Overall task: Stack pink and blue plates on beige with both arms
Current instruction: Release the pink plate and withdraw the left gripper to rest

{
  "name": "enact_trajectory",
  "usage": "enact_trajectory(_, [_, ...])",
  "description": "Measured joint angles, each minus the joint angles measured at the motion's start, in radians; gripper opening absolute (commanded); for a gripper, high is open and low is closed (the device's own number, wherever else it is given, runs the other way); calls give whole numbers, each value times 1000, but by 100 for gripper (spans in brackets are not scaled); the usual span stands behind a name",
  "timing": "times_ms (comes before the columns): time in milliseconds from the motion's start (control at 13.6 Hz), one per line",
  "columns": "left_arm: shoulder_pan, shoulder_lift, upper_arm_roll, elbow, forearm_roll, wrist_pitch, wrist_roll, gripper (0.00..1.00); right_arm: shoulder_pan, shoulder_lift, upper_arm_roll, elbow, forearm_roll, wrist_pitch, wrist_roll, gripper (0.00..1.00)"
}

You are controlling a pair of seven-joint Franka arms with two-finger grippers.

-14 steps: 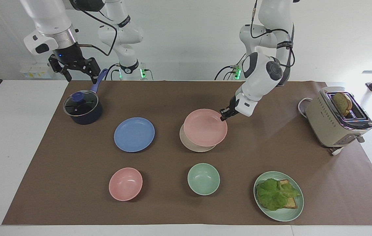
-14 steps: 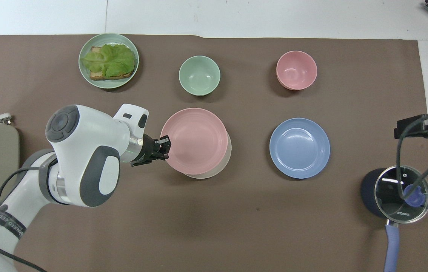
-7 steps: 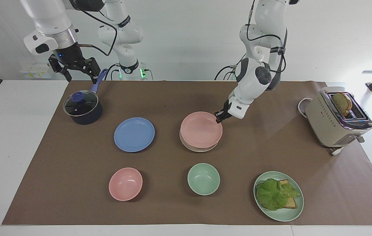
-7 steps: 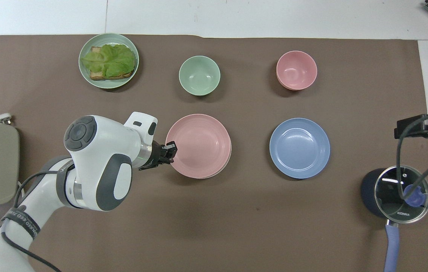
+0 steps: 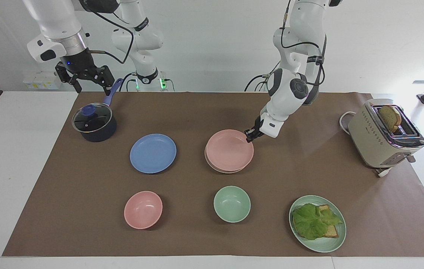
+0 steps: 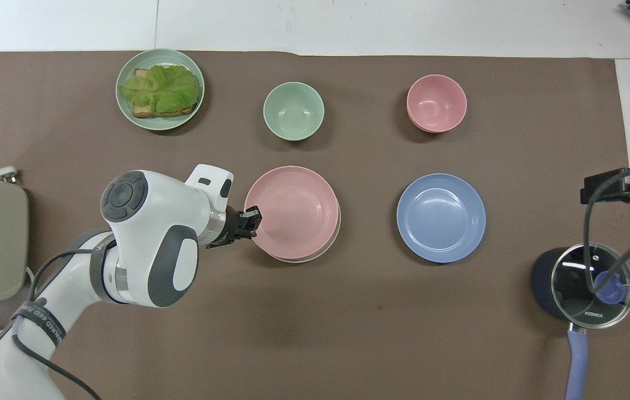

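Change since a second ago: pink plate (image 5: 229, 150) has come down from a tilted, offset hold to lie nearly square on the beige plate (image 5: 212, 164); left arm has lowered with it.
Pink plate: on the beige plate at mid-counter; its rim at the left arm's end is pinched by the left gripper (image 5: 249, 136).
Beige plate: only a thin crescent shows under the pink one, at 6 o'clock in the overhead view (image 6: 323, 253).
Left gripper: jaws clamped on the pink plate's rim, at the plate's 9 o'clock in the overhead view (image 6: 252, 218), 2 o'clock in the facing view.
Blue plate (image 5: 153, 153): flat on the counter (image 5: 182, 112), beside the stack toward the right arm's end, apart from it; at the stack's 3 o'clock in the overhead view (image 6: 440, 218).
Right gripper (image 5: 89, 83): jaws wide, holding nothing; waits in the air near the lidded saucepan (image 5: 94, 123).
Pink bowl (image 5: 143, 209): farther from the robots than the blue plate.
Green bowl (image 5: 232, 204): farther from the robots than the stack.
Green plate (image 5: 333, 243): carries lettuce and toast, toward the left arm's end.
Toaster (image 5: 380, 140): at the left arm's end, bread in one slot.
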Motion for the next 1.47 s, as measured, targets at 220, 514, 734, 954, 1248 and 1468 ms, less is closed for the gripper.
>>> enact_trajectory(220, [0, 8, 0, 0, 0, 14, 0, 69, 0, 0, 0, 0, 0, 0, 0, 100])
enact_trajectory(514, [0, 8, 2, 3, 0, 21, 1, 100, 0, 0, 0, 0, 0, 0, 0, 100])
enact_trajectory(734, [0, 7, 8, 20, 0, 19, 2, 100, 0, 0, 0, 0, 0, 0, 0, 100])
enact_trajectory(954, [38, -8, 29, 106, 95, -108, 4, 100, 0, 0, 0, 0, 0, 0, 0, 100])
enact_trajectory(1248, [214, -57, 38, 294, 231, -391, 140, 100, -1, 0, -2, -1, 13, 17, -23, 100])
enact_trajectory(1468, [342, -93, 43, 391, 300, -531, 321, 100, -10, 0, -15, -13, 23, 42, -32, 100])
